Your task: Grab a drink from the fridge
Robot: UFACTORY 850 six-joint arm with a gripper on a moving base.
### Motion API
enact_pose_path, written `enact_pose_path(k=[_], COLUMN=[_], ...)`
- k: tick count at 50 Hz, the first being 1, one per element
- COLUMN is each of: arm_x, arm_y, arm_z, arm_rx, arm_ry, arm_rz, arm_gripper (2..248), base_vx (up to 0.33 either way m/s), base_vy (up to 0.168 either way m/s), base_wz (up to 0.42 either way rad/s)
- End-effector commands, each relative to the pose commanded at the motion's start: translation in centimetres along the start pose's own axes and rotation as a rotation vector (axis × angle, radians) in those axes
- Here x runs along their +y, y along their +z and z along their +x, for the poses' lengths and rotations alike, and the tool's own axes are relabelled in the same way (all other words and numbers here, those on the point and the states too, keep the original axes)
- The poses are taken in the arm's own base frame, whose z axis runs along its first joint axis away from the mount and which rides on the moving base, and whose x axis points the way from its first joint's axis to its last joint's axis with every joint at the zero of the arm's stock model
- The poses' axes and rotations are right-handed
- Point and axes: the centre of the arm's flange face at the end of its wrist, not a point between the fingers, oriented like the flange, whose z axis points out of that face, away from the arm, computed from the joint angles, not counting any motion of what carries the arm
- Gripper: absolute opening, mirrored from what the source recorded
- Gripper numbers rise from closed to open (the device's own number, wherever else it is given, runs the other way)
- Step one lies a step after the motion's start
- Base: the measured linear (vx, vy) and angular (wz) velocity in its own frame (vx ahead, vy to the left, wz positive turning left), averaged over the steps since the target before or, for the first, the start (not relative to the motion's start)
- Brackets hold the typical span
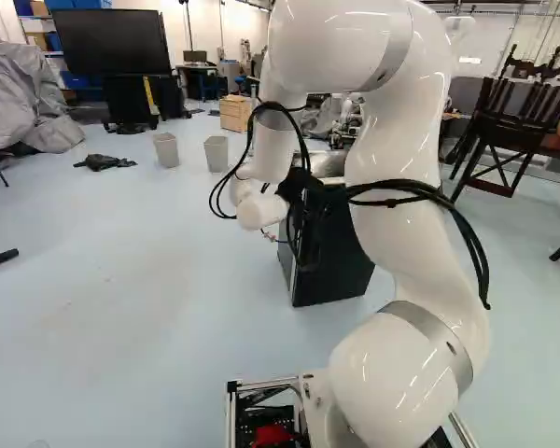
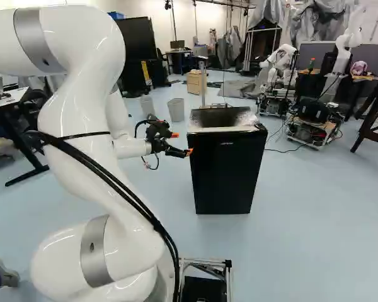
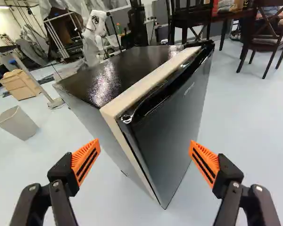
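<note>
A pale blue floor (image 2: 321,233) spreads across the room. My white arm (image 2: 82,107) rises in thick, curved sections, with black cables running along it; in the right base view it stands left of the middle. Ahead of it on the floor is a black, boxy fridge (image 2: 223,176), just right of the middle in that view. It has a glossy top, a pale strip along the top's front edge, and a dark door (image 3: 174,127) that looks closed. Farther back are a light wooden cabinet (image 2: 195,82) and two grey bins, the nearer-looking one (image 2: 176,109) left of the fridge.

My black fingers (image 2: 189,152) are spread wide, near the fridge's upper left edge in the right base view. Seen from the wrist, the fridge lies ahead, its door-side corner showing between the two orange pads (image 3: 86,162): one pad appears beside the side wall, the other beside the door. I cannot tell whether either finger touches it.
</note>
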Motion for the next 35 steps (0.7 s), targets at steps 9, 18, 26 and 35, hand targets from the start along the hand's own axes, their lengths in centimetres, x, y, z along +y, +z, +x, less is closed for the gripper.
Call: enact_pose_path(k=[9, 18, 26, 35], arm_x=[-0.1, -0.1, 0.0, 0.1], arm_y=[0.3, 0.7, 0.9, 1.2], arm_z=[0.1, 0.2, 0.3, 0.4], arm_rx=[0.002, 0.004, 0.006, 0.007], arm_ry=[0.004, 0.008, 0.011, 0.014], arm_rz=[-0.005, -0.010, -0.016, -0.023], arm_gripper=[247, 247, 247, 247], base_vx=[0.000, 0.000, 0.000, 0.000], base_vy=[0.000, 0.000, 0.000, 0.000], base_wz=[0.000, 0.000, 0.000, 0.000])
